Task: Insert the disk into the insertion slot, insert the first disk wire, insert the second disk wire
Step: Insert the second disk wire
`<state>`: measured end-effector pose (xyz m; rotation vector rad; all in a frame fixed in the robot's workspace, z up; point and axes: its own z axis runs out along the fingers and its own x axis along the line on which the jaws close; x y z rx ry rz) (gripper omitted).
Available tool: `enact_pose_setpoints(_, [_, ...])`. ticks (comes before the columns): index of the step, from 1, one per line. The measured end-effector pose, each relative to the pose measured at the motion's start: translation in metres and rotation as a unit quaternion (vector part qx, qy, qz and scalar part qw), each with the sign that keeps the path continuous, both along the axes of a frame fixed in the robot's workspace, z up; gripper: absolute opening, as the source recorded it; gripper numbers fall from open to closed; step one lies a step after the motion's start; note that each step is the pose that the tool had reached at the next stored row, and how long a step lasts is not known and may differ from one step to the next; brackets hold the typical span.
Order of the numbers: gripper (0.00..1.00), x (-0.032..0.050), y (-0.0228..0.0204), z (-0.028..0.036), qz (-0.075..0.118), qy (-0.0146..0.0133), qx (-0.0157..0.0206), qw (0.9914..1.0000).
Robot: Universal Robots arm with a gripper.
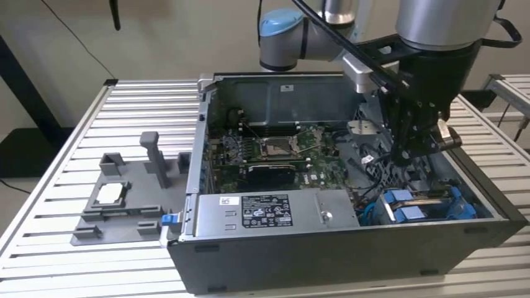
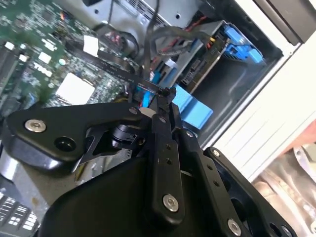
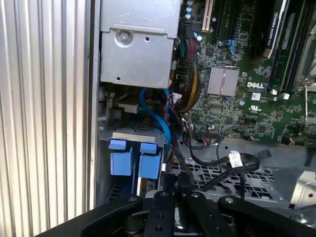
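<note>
The disk (image 1: 422, 206) was already sitting in its slot (image 1: 463, 214) at the case's corner, blue tabs showing, so that step looked done. My fingers (image 2: 165, 94) were pressed together on a black wire (image 2: 123, 74) just above the drive bay. Neither wire looked plugged in yet, I reckon.

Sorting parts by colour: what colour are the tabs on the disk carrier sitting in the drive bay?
Bright blue tabs, clearest in the first wrist view.
</note>
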<state>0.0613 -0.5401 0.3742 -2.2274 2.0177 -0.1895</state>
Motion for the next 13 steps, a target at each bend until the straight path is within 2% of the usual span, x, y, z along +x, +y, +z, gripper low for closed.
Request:
enact_pose_setpoints(1, [0.16,0.0001,-0.0011,0.0000,0.000,0.0000,0.0062,0.99998])
enact_pose_setpoints(2, [0.16,0.0010,-0.0024,-0.0001,0.000,0.0008,0.0075,0.99997])
enact_pose_setpoints(3, [0.16,0.0027,-0.0034,0.0000,0.000,0.0027,0.0077,0.99997])
enact_pose_setpoints(5, [0.16,0.0061,-0.0055,-0.0001,0.000,0.0092,0.0080,0.99993])
enact_pose_setpoints(13, [0.16,0.0217,-0.0150,-0.0001,0.000,0.0392,0.0080,0.99920])
